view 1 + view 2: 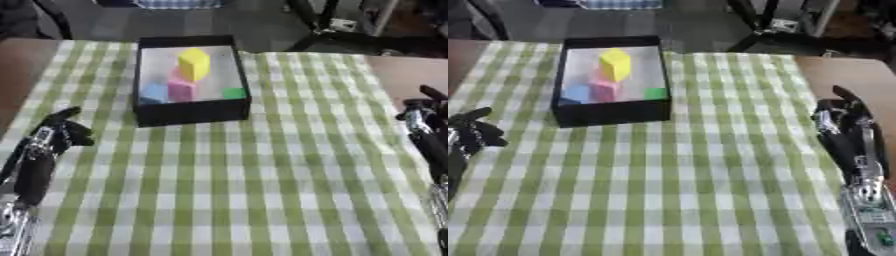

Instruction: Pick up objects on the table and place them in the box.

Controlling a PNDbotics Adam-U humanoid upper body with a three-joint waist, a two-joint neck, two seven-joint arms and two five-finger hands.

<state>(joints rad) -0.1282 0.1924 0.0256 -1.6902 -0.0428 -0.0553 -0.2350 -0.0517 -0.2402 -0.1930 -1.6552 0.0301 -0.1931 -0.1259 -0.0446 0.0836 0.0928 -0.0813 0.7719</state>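
A black box (191, 113) with a pale floor stands at the far middle of the green-and-white checked cloth. Inside it lie a yellow block (193, 63), a pink block (181, 89), a blue block (155, 92) and a small green block (234, 93). My left hand (59, 131) hovers at the left edge of the cloth, fingers relaxed and holding nothing. My right hand (843, 116) hovers at the right edge, fingers pointing up, also holding nothing. Both hands are well apart from the box.
The checked cloth (245, 180) covers a brown table (411, 75) whose bare wood shows at both far sides. Dark chair or stand legs (332, 30) rise beyond the far edge.
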